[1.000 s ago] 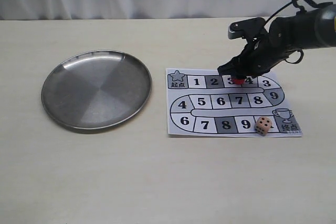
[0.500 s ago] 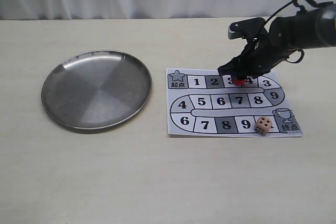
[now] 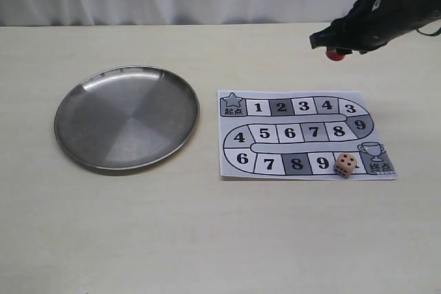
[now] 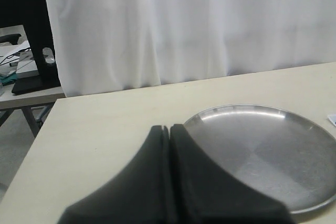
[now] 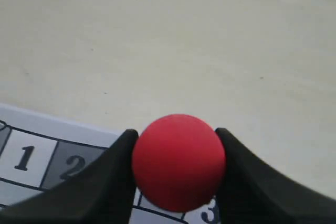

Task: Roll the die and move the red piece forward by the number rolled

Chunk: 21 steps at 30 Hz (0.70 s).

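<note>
The red piece point(image 3: 336, 54) hangs well above the table, over the top row of the paper game board point(image 3: 303, 132). My right gripper point(image 3: 335, 50) is shut on it; in the right wrist view the red piece point(image 5: 178, 162) fills the gap between both black fingers of the gripper point(image 5: 178, 167). The tan die point(image 3: 346, 165) rests on the board's near right part, next to the trophy square. My left gripper point(image 4: 169, 128) is shut on nothing and sits beside the steel plate point(image 4: 273, 145); the exterior view does not show it.
A round steel plate point(image 3: 127, 116) lies on the table left of the board. A white curtain hangs behind the table's far edge. Off the table's left end, the left wrist view shows a side desk point(image 4: 21, 85) with clutter.
My right gripper has lifted the red piece off the board's top row, near squares 3 and 4, and carried it up and to the right. The die and plate stayed put.
</note>
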Tool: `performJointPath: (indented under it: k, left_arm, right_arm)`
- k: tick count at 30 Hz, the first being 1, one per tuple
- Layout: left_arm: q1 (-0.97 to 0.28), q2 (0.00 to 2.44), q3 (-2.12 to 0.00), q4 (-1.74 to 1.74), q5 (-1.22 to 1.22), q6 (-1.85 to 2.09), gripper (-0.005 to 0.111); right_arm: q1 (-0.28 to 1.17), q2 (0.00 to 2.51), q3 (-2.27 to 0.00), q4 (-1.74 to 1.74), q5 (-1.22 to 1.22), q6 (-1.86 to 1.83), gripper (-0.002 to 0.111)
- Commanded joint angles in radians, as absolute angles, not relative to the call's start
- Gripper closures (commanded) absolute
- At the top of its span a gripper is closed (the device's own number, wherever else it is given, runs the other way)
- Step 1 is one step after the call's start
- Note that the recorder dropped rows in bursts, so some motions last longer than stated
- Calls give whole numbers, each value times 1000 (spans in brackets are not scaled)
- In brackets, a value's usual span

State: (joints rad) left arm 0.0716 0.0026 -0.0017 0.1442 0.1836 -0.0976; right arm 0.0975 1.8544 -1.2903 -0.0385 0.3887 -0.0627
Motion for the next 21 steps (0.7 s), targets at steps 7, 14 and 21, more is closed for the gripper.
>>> performJointPath:
  k: [7,14,21]
  left_arm:
    - [75,0,0,144,174,-99,107]
    - [75,0,0,144,174,-99,107]
    - [75,0,0,144,174,-99,107]
  right_arm:
    - [72,2001,-1249,-38,364,-62,104]
    - [72,2092,-1214,-38,337,-62,104]
    - [72,2087,-1210,-31,341,-62,104]
